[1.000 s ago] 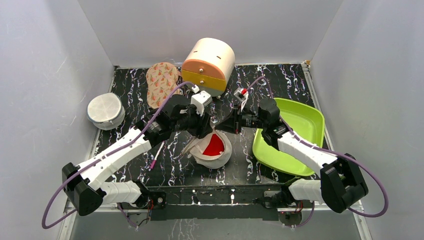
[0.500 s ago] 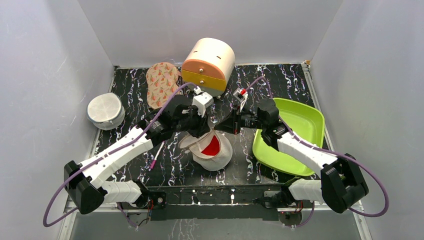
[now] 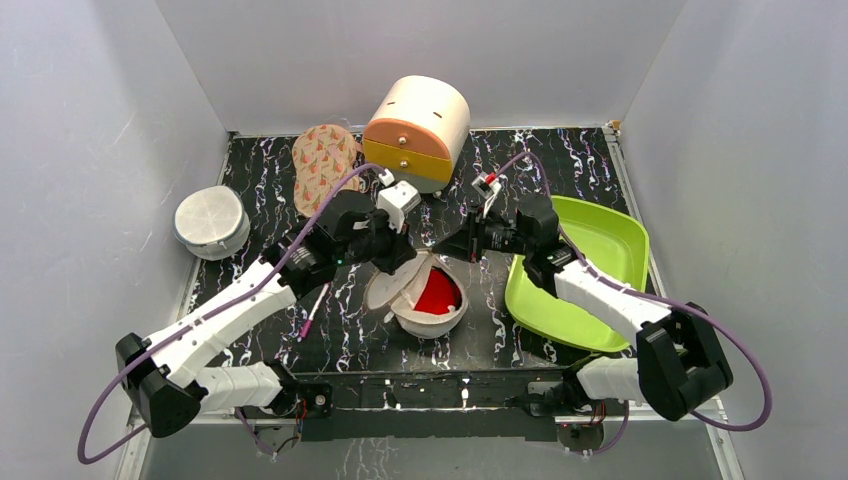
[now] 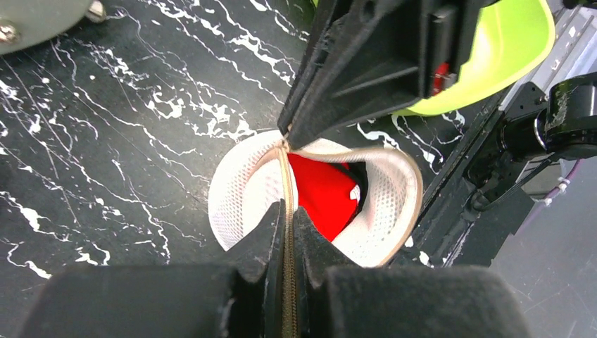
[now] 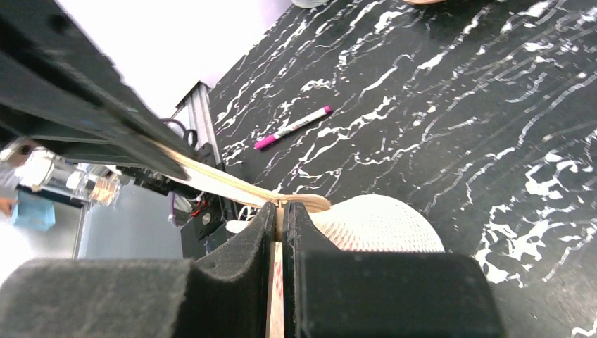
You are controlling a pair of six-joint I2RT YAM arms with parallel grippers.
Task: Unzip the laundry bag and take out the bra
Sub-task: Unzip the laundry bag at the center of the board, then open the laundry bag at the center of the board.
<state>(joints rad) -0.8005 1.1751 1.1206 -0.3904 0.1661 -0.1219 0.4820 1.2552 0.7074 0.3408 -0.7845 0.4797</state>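
The laundry bag (image 3: 428, 318), a pale mesh dome with a zip rim, hangs open between both grippers at the table's middle. The red bra (image 3: 438, 296) lies inside it and shows through the opening. My left gripper (image 3: 402, 262) is shut on the zip rim of the lid flap, on the bag's left. My right gripper (image 3: 449, 254) is shut on the rim at the bag's back. In the left wrist view my gripper (image 4: 288, 211) pinches the zip tape, with the bag (image 4: 243, 190) and bra (image 4: 320, 193) below. In the right wrist view my gripper (image 5: 280, 208) clamps the rim above the mesh dome (image 5: 384, 222).
A green tray (image 3: 605, 235) lies right of the bag. A round peach-and-yellow drawer box (image 3: 418, 122) stands at the back, with a carrot-print pad (image 3: 322, 160) to its left. A white round mesh case (image 3: 211, 220) sits at the far left. A pink pen (image 3: 312, 312) lies under my left arm.
The bag's opening has spread wider, and more of the red bra shows. My left gripper has closed on the lid flap. The right gripper has held its place.
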